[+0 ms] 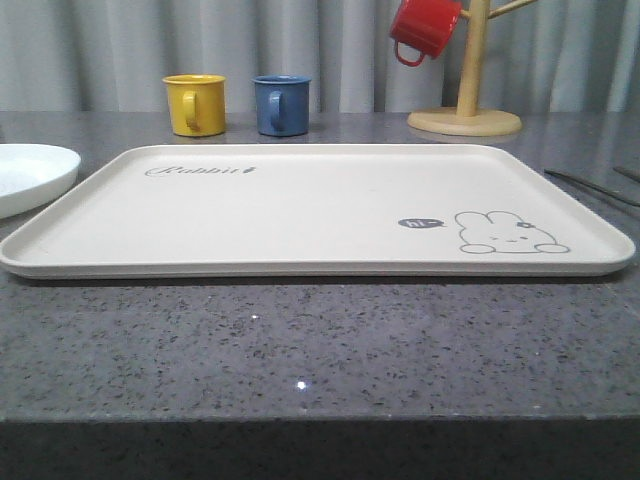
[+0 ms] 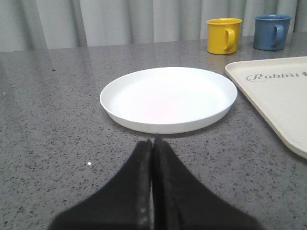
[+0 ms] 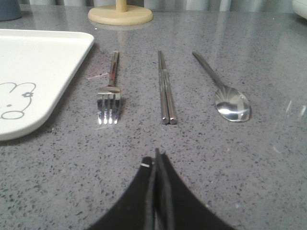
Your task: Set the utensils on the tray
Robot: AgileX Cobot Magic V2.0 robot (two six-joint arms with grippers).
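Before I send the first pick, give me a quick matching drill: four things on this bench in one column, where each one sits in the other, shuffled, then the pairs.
Things:
1. fork
2. spoon
3. red mug
4. white plate

Places:
A. hanging on the wooden mug stand
B. nearest the tray among the three utensils
C. on the counter just ahead of the shut left end effector
D. on the far side of the chopsticks from the tray

Pairs: 1-B, 2-D, 3-A, 4-C
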